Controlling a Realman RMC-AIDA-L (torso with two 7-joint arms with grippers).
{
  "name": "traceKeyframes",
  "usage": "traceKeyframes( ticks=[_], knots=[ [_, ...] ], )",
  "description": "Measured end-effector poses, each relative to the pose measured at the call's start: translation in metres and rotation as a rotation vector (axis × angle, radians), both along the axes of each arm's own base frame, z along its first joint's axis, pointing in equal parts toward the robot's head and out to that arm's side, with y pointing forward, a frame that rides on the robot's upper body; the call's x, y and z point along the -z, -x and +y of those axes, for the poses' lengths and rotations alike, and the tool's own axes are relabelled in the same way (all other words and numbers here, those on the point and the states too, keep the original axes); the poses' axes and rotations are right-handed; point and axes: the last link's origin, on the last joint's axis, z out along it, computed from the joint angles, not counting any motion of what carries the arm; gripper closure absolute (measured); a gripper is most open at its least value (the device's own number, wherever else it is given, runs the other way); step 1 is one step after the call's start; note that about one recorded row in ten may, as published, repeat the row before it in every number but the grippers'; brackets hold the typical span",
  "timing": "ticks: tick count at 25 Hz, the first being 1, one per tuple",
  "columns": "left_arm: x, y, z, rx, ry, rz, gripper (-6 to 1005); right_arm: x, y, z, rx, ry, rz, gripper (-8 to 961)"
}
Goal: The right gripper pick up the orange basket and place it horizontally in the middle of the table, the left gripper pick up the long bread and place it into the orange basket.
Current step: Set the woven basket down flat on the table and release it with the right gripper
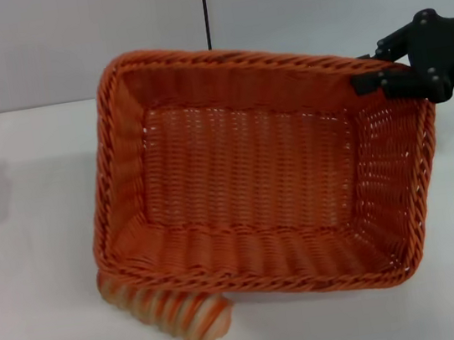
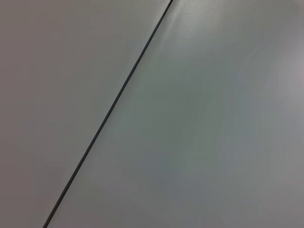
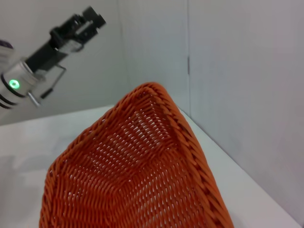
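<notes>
White table (image 1: 27,249) below a light grey wall (image 1: 65,40), the wall divided by a dark vertical seam (image 1: 205,8); the left wrist view shows only this wall and seam. At lower left of centre, the long bread (image 1: 176,317), a ridged loaf striped orange and cream, lies on the table with its rounded end protruding from beneath the near rim of the basket. Centre: the orange basket (image 1: 253,175), rectangular, woven, with braided rim and slatted see-through sides, held tilted, its open interior facing the head camera, and skewed relative to the table edge. Right: the right gripper (image 1: 383,76), black, clamped on the basket's far right rim corner. In the right wrist view the left gripper (image 3: 88,23) is raised above the table, well apart from the basket; whether its fingers are apart or together cannot be told.
</notes>
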Motion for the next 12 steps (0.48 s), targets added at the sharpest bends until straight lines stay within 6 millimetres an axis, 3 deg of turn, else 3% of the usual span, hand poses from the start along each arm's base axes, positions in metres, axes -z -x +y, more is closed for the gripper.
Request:
traceKeyframes(
  ticks=[12],
  knots=[
    [0.0,0.0,-0.001,-0.002,0.001,0.0,409,0.01,-0.017,-0.01,0.04,0.049,-0.049,785]
  ],
)
